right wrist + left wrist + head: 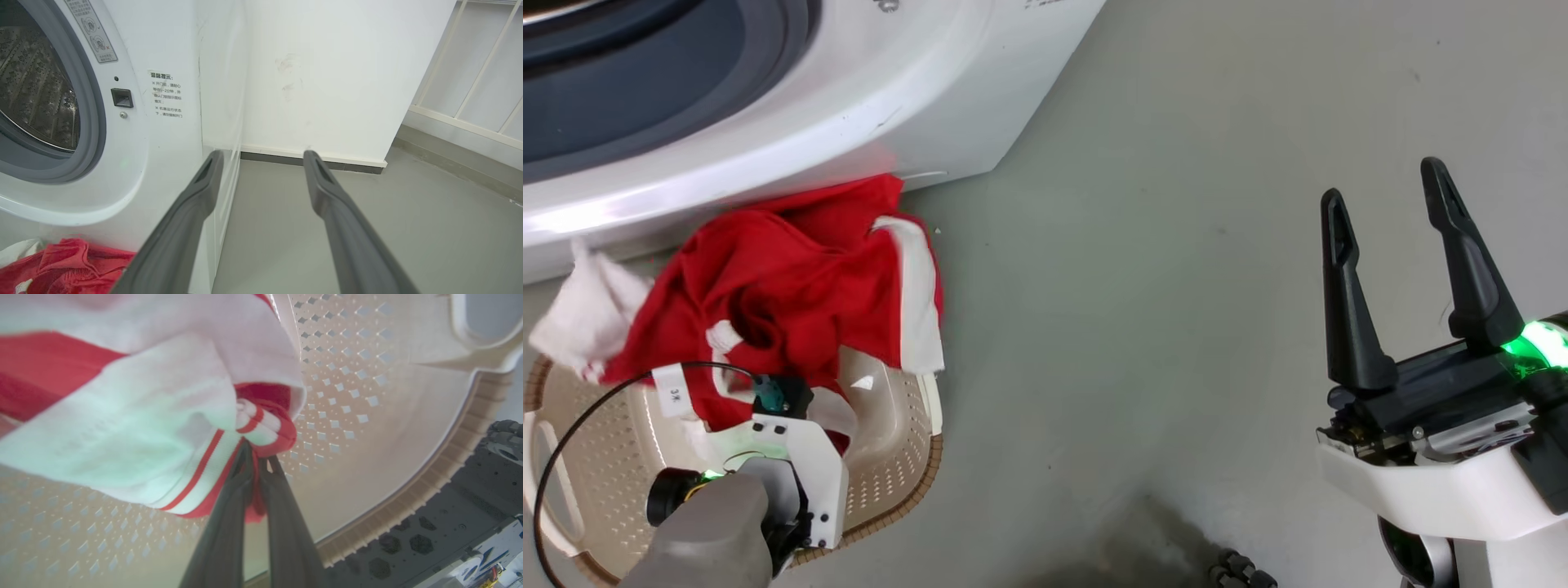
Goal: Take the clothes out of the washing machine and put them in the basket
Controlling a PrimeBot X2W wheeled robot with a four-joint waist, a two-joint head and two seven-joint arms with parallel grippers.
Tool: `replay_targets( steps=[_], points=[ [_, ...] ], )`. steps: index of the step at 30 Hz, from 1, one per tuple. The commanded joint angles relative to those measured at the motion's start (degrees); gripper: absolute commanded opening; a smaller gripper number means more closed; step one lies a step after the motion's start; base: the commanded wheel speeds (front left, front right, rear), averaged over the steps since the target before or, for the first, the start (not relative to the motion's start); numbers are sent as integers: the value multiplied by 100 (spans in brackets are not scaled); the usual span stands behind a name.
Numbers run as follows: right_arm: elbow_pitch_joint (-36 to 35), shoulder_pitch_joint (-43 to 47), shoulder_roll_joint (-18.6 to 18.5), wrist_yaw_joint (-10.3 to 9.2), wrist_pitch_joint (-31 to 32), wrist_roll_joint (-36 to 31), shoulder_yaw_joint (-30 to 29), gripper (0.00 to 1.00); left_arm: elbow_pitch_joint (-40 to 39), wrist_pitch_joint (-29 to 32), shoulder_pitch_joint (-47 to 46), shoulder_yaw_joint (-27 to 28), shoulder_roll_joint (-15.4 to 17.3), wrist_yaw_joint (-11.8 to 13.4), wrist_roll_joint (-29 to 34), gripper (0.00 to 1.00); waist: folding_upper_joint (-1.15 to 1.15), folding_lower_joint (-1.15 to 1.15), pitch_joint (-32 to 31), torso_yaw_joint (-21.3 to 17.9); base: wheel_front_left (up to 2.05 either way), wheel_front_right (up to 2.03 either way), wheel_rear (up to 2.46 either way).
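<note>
I see the clothes (792, 278) as bright red with white panels — the cuff (261, 424) in the left wrist view is white with thin red stripes — and the cloth (588, 314) is white. The basket (894, 457) is cream, dotted with small square holes, its rim (934, 469) brown and ribbed. The washing machine (890, 106) is white, its door ring (92, 134) grey. The floor (1176, 327) is grey; my right gripper (1382, 181) is black with a green light (1539, 343).

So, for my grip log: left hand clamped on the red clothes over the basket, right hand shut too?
No: the right hand is open, as the right wrist view shows. The left hand is clamped on the red clothes over the basket.
</note>
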Motion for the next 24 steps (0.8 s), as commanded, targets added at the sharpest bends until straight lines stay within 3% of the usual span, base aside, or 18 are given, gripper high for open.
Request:
replay_targets(
  steps=[1, 7, 8, 9, 24],
  points=[
    [-29, -92, 3, -2, -14, 31, -14, 100, 41, 52, -75, -42, -6, -9, -10, 0, 0, -1, 81, -8, 0, 0, 0],
    [-1, -119, 3, -2, -14, 33, -42, 100, 100, 37, -88, -94, -79, -9, -55, 0, 0, -1, 112, 12, 0, 0, 0],
    [13, -113, 3, -2, -14, 28, -41, 100, 117, -13, -89, -84, -95, -9, -58, 11, 0, -1, 87, 23, 0, 0, 0],
    [26, -105, 3, -2, -14, 22, -34, 100, 134, -127, -105, -96, -108, -8, -25, 100, 0, -1, 52, 34, 0, 0, 0],
    [311, 335, 2, -2, -14, -216, 2, 100, 286, -1142, 576, -326, -553, 22, 166, 100, 0, -1, -1181, 382, 0, 0, 0]
  ],
)
